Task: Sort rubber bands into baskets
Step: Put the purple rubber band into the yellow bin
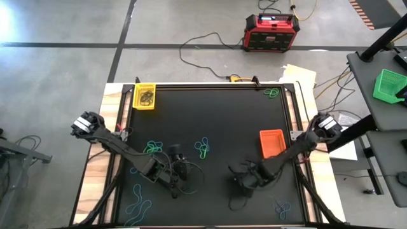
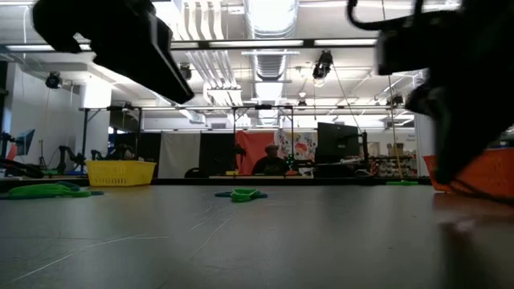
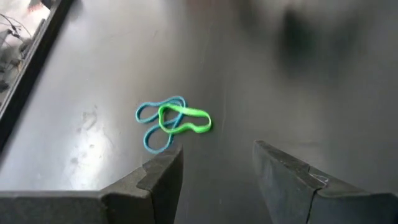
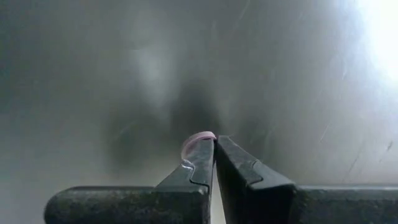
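Note:
Rubber bands lie scattered on the black mat: a blue and green pair [image 1: 203,147], which also shows in the left wrist view [image 3: 174,121], a teal and green cluster [image 1: 152,147], and blue ones [image 1: 137,207] near the front edge. My left gripper [image 3: 217,162] is open and empty, just short of the blue and green pair; in the high view it [image 1: 183,167] is left of the middle. My right gripper [image 4: 214,149] is shut on a small pale purple rubber band, close over the mat [image 1: 240,182]. The yellow basket [image 1: 145,95] holds dark bands. The orange basket [image 1: 271,142] stands right of the middle. My right gripper pinches a pale purple rubber band between its two fingertips; only a short curved bit of it [image 4: 198,138] sticks out beside the tips. The fingers point down at the mat. The fingers hide the rest of the band.
A green basket [image 1: 389,84] stands on a side table, off the mat to the right. More bands lie at the far edge [image 1: 272,93] and front right [image 1: 283,208]. A red and black box [image 1: 271,32] stands on the floor behind the table. A person [image 2: 271,160] sits far behind.

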You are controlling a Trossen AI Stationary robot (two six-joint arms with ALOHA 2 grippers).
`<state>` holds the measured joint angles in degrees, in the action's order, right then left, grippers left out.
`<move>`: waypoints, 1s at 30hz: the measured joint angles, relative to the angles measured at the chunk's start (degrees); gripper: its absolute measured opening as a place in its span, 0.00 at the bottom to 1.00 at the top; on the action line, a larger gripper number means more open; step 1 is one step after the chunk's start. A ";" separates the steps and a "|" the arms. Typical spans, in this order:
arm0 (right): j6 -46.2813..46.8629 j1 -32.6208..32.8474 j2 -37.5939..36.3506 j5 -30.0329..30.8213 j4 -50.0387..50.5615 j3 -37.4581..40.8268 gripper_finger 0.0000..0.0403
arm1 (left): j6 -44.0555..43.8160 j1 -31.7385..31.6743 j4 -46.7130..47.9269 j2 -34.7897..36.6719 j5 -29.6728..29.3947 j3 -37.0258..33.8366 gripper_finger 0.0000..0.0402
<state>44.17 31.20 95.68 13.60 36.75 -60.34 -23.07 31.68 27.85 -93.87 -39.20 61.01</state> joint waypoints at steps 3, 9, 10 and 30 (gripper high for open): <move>-5.42 -3.46 0.00 0.15 -2.16 0.00 0.02 | -2.10 0.49 2.09 1.79 2.09 0.00 0.44; -15.88 -10.93 0.00 0.13 -6.86 0.02 0.02 | -3.61 1.33 1.37 3.43 7.21 0.02 0.44; -17.26 -12.13 0.00 0.14 -7.18 0.06 0.02 | -3.61 1.49 0.91 3.22 7.95 0.02 0.44; -20.99 -19.10 0.11 -2.14 -6.64 -0.35 0.19 | 0.38 -0.03 -13.57 -3.40 12.55 0.02 0.44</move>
<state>23.18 12.10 95.79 11.45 30.11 -60.69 -22.69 31.65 14.28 -97.27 -26.66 61.04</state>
